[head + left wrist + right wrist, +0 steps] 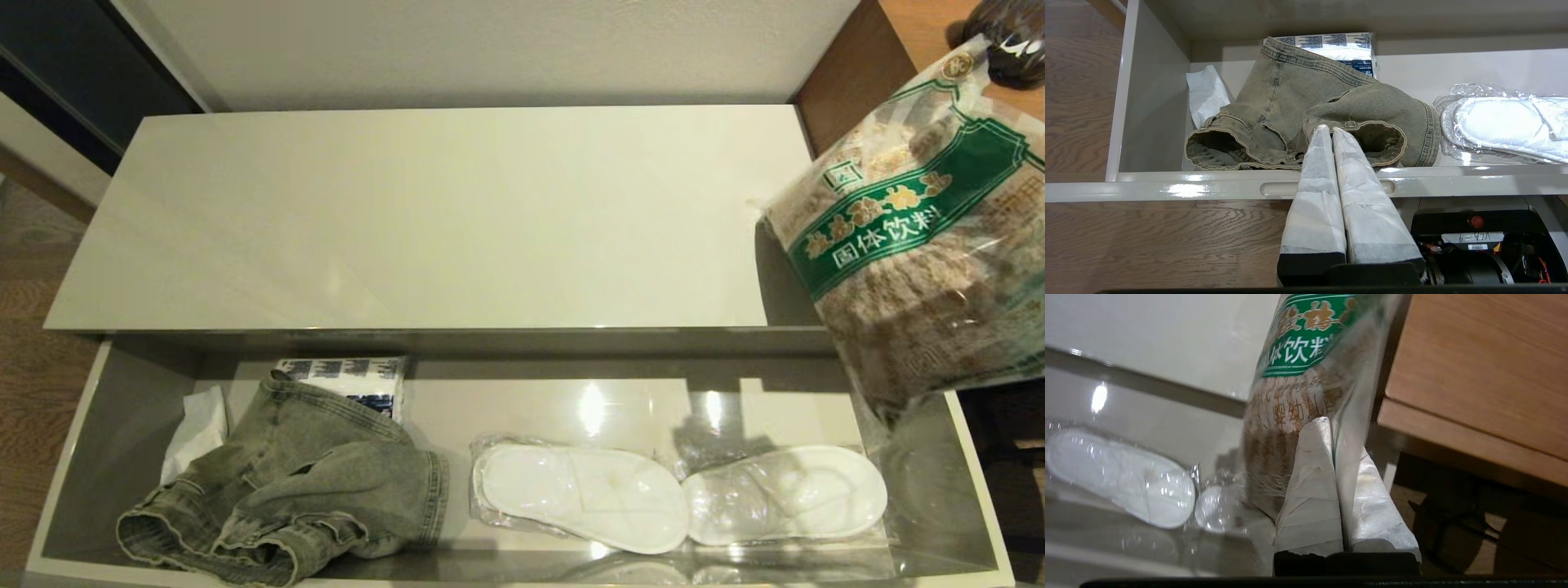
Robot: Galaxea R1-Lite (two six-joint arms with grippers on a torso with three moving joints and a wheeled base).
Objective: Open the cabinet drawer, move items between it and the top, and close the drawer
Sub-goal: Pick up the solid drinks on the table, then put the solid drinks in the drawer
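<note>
The clear food bag (918, 237) hangs above the open cabinet drawer's (122, 425) right end, pinched in the right gripper (1333, 424). The denim garment (302, 482) lies in the drawer's left part beside wrapped slippers (678, 498). The left gripper (1329, 130), fingers together and empty, hovers at the drawer front.

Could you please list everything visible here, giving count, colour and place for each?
Glossy cream drawer: one, grey walls, pulled open.
Glossy cream-white cabinet top: one, behind the drawer.
Faded grey-green denim garment: one, drawer's left part.
White-and-blue tissue pack: one, behind the garment.
White plastic-wrapped slippers: two, drawer's middle and right.
Clear food bag with green band: one, brown contents, held above the drawer's right end.
Brown wooden desk: one, far right.
Left gripper: shut, near the garment.
Right gripper: pinching the bag.
</note>
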